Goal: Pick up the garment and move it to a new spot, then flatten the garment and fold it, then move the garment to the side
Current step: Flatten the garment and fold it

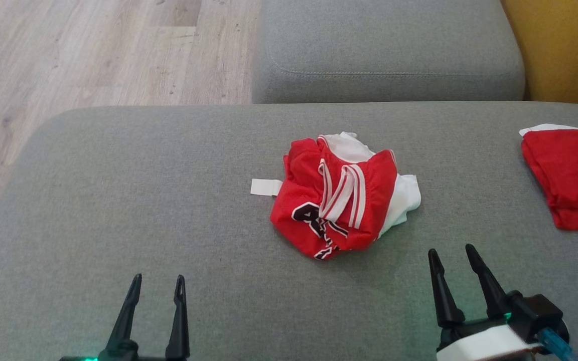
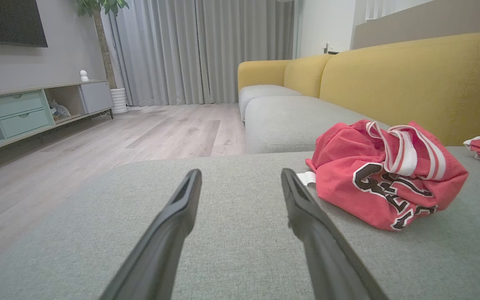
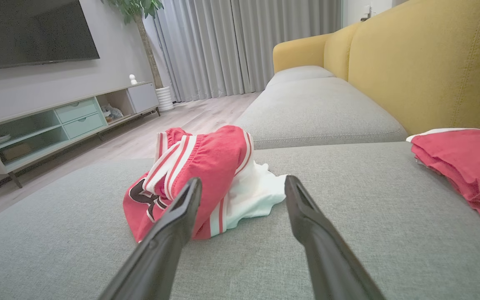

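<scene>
The head camera looks steeply down; both low wrist cameras share the garment (image 1: pixel 341 193) and the curtains (image 2: pixel 198 50).

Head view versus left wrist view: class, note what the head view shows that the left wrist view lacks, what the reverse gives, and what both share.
Head view, not left wrist view: the right gripper, jaws open, and the white panel of the crumpled red jersey.
Left wrist view, not head view: the television, the drawer cabinet, grey curtains and a potted plant.
Both: the left gripper, jaws open, the jersey itself, a second red garment, the grey cushion and the wooden floor.
</scene>
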